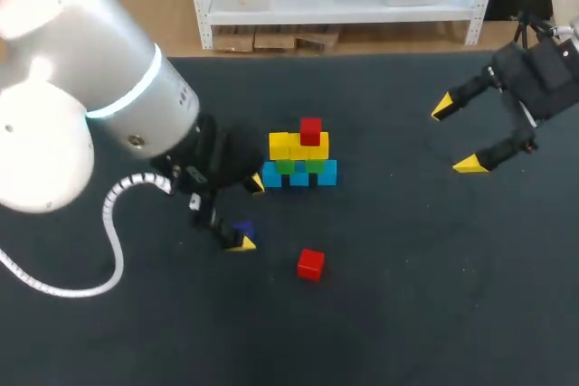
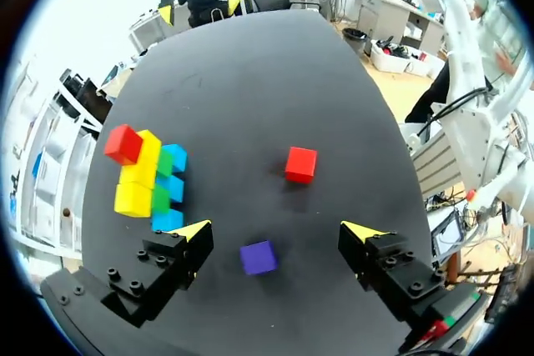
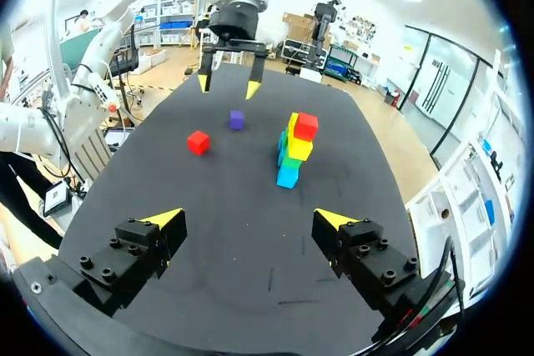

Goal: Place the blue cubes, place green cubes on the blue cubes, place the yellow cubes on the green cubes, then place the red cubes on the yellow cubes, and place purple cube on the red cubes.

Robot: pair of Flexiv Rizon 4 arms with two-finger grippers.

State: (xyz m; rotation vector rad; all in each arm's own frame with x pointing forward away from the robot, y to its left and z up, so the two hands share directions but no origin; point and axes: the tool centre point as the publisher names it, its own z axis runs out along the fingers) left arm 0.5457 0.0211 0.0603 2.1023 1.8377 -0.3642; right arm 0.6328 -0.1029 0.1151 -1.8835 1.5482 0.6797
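A stepped pile stands mid-table: a row of blue cubes [image 1: 299, 175], green cubes [image 1: 298, 165] on them, yellow cubes [image 1: 298, 145] above, and one red cube [image 1: 310, 130] on top. A second red cube [image 1: 310, 264] lies loose nearer the front. The purple cube [image 2: 259, 257] sits on the table below my left gripper's [image 2: 277, 232] open fingers, which do not touch it. In the head view the left gripper [image 1: 250, 213] partly hides it. My right gripper [image 1: 456, 136] hangs open and empty at the right, well away from the pile [image 3: 294, 149].
The dark table [image 1: 434, 296] carries only the cubes. My left arm's big white body [image 1: 81, 97] covers the table's left side. From the right wrist view, the loose red cube [image 3: 198, 142] and purple cube [image 3: 237, 119] lie far ahead, the purple one under the left gripper [image 3: 227, 82].
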